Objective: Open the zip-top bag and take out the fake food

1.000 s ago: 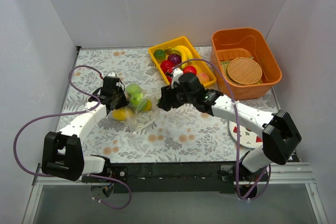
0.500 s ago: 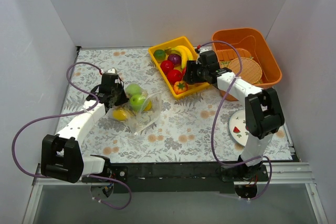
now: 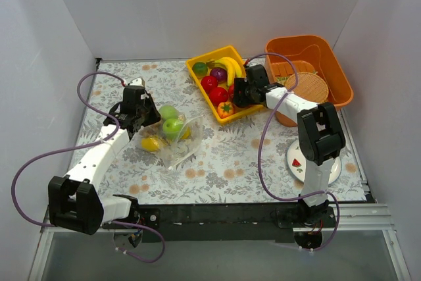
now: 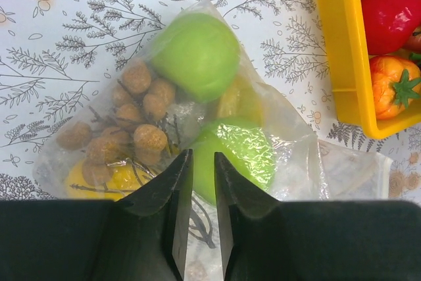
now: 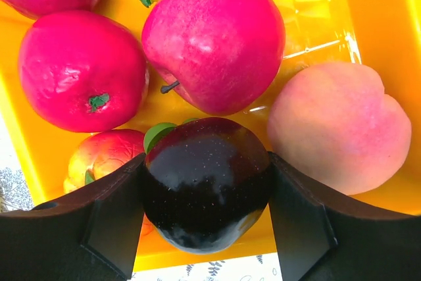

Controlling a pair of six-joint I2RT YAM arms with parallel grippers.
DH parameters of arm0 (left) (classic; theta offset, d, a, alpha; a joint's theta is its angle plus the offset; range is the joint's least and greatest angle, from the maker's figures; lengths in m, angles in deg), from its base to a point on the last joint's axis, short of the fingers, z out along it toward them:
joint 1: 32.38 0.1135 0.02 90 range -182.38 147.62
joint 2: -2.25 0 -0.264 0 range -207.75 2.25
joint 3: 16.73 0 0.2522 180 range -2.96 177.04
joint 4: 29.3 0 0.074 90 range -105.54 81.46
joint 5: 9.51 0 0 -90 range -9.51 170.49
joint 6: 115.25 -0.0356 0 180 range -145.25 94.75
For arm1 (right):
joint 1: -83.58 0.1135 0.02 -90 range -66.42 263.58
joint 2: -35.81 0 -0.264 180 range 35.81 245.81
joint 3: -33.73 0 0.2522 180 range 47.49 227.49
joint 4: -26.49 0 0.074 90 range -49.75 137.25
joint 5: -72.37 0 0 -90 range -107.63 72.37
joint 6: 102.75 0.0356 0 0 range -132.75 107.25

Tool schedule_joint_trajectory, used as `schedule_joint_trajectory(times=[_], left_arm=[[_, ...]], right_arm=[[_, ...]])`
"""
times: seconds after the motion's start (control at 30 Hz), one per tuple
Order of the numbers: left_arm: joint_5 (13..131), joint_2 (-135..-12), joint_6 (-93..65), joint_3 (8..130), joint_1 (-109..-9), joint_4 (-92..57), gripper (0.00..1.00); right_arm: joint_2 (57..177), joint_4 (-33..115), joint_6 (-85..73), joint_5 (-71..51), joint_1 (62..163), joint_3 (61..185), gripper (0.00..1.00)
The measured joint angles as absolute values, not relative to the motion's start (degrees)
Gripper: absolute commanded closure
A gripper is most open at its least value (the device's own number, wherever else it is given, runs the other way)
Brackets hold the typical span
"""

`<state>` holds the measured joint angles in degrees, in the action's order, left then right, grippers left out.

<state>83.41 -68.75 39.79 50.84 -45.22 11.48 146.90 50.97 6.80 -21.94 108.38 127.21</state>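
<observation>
Lower the dark purple fake fruit (image 5: pixel 207 192), clamped in the right gripper (image 5: pixel 207 162) above the yellow tray (image 5: pixel 375 24), into the gap beside the peach (image 5: pixel 329 129), then release softly; lift the left gripper clear of the zip-top bag (image 4: pixel 296 156), lying near the tray with green apples (image 4: pixel 197 54) inside, fingers barely parted, nothing clearly pinched

L arm (image 3: pixel 99 153) reaches fwd, L fingers (image 4: pixel 161 208) a slit apart; R arm (image 3: pixel 289 102) stretched fwd, R fingers (image 5: pixel 108 218) clamping dark fruit (image 5: pixel 207 189).

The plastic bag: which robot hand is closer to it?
Left. The left hand is right above the bag; the right hand is at the yellow tray, gripping a dark fruit.
</observation>
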Motion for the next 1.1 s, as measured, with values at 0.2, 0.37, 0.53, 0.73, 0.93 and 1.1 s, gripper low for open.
schedule_joint_trajectory(times=[0.2, 0.37, 0.53, 0.73, 0.93, 1.1], left_arm=[[83.43, -68.36, 39.37, 51.65, -45.22, 12.47, 0.75], [83.41, -68.18, 39.02, 52.39, -45.22, 12.97, 0.69], [82.73, -67.66, 38.41, 52.74, -45.22, 13.76, 0.6], [79.54, -66.54, 37.51, 53.79, -45.22, 14.59, 0.57], [77.47, -64.11, 36.97, 54.2, -46.07, 16.53, 0.54], [78.19, -63.5, 36.92, 54.2, -46.79, 17.17, 0.62]], right_arm=[[146.92, 52.13, 6.61, -22.21, 108.34, 128.63, 0.23], [147.03, 52.61, 6.45, -22.21, 108.34, 130.34, 0.13], [147.42, 53.38, 6.17, -22.16, 108.34, 131.21, 0.08], [147.35, 54.34, 6.1, -22.12, 108.34, 132.02, 0.11], [136.89, 54.58, 6.96, -21.31, 111.5, 124.77, 0.28], [121.76, 46.18, 9.25, -18.9, 120.95, 111.65, 0.41]])
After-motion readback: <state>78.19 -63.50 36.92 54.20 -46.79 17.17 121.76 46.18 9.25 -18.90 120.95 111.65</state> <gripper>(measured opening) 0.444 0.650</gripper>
